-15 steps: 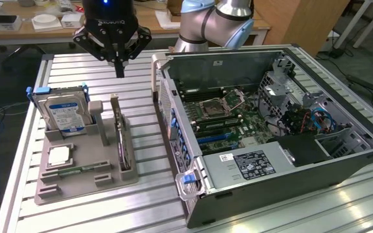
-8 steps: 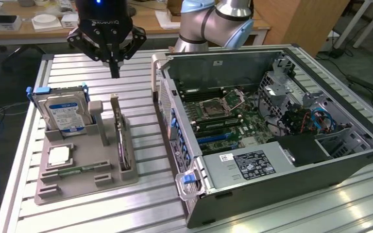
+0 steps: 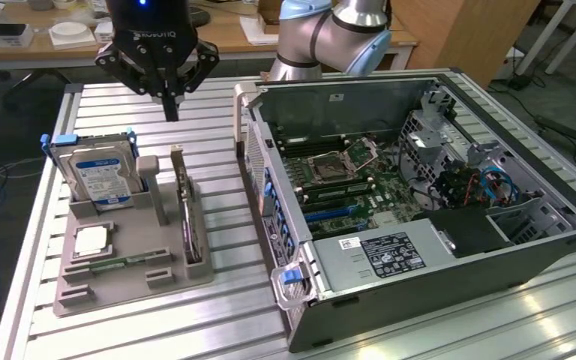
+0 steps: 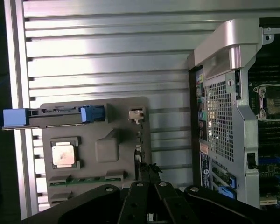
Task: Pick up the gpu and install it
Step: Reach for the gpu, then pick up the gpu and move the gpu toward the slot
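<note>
The gpu (image 3: 185, 210) is the part to watch: it stands on its long edge in a slot of the grey parts tray (image 3: 118, 292), untouched, on the exterior view's left of the open computer case (image 3: 528, 262). Take the case first. Its motherboard slots sit low between the metal walls and the power supply (image 3: 388, 251), so a card you carry in tilted could, I judge, catch the rear frame or miss the slot. The tray seems only to rest on the slatted aluminium table (image 3: 468, 330), and a sideways pull may drag it along. The hard drive (image 3: 93, 169) stands upright just left of the gpu, where an off-centre descent could knock it. The gripper (image 3: 171, 111) hangs above the table, over the tray's far end, fingers pressed together and holding nothing. Lowered like that, it would strike the card's thin top edge instead of straddling it. The processor (image 3: 90, 240) lies flat and the memory stick (image 3: 118, 262) stands on its long edge on the near part of the tray, where a slipped card could land.
</note>
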